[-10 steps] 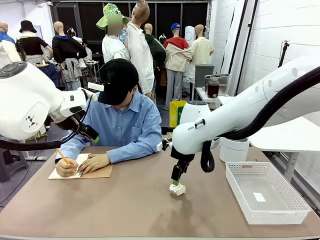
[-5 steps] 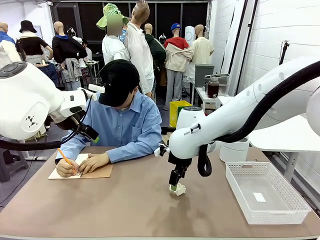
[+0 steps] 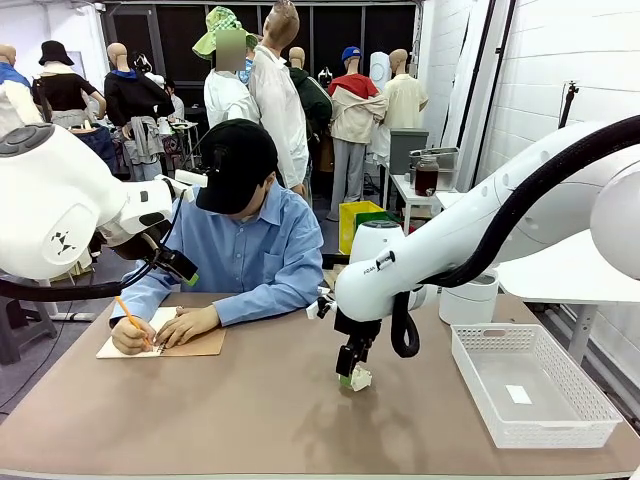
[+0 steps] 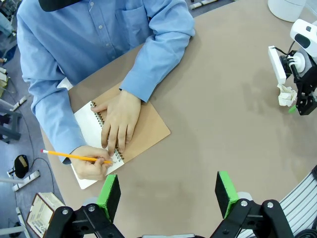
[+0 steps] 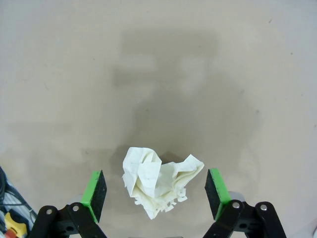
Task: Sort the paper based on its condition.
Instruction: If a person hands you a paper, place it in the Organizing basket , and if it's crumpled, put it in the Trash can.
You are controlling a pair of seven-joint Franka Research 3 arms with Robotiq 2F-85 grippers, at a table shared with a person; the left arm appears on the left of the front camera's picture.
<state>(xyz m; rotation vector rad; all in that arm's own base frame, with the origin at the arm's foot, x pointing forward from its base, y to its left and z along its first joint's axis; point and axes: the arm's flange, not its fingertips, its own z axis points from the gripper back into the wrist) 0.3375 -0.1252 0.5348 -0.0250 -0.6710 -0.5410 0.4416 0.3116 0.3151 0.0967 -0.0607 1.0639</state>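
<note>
Barely begun, nothing sorted yet: crumpled paper [image 5: 143, 173] lying on the bench [image 5: 158, 74] between the wide-open pads of the right claw [image 5: 155, 182], ungripped. Left to do: closing, lifting, placing by condition. Left claw [image 4: 167, 187] wide too, hovering empty near the notebook [image 4: 148, 130].

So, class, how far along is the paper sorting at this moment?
Done: nothing sorted yet; the crumpled paper lies on the table. In hand: the right arm's fingers stand open either side of it, not gripping. Left: close, lift, and put it where it belongs, possibly the white basket.
</note>
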